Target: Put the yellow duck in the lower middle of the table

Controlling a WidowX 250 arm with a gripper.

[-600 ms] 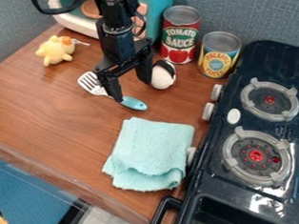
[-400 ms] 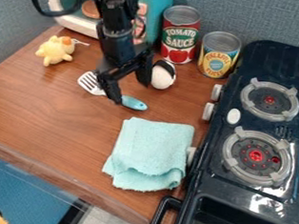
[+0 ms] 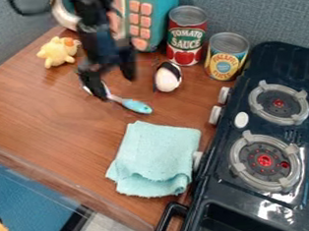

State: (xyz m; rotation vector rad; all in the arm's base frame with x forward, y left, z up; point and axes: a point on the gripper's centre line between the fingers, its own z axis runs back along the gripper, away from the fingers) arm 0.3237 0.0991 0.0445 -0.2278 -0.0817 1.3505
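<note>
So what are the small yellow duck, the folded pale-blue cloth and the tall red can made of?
The small yellow duck looks like matte plush, given its puffy outline. The folded pale-blue cloth seems to be dull towelling, nubby on top. The tall red can is probably metal, with a smooth grey rimmed lid.
</note>
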